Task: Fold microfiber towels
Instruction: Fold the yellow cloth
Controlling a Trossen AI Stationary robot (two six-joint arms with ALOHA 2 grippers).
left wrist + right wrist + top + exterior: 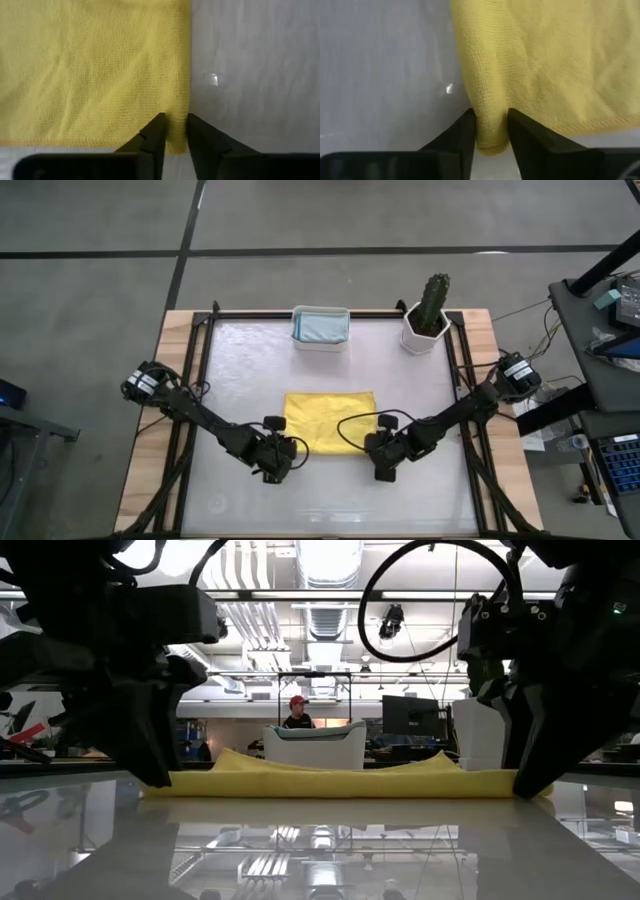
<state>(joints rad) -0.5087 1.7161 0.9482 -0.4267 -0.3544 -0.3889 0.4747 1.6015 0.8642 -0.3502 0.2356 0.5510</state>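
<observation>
— Yellow towel (329,420), folded flat mid-table; far edge partly hidden behind the arms in the low view?

— Yes. Blue cloths in the white tub (320,341), probably stacked, hard to count.

— Fingers?

— Left gripper (173,134) closing on one near corner; right gripper (491,129) closing on the other.

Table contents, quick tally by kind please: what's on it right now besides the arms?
Yellow towel, lying flat: 1
Pale blue towel, in the tub: 1 visible
White tub: 1
Potted cactus: 1
Total: 4 things
</observation>
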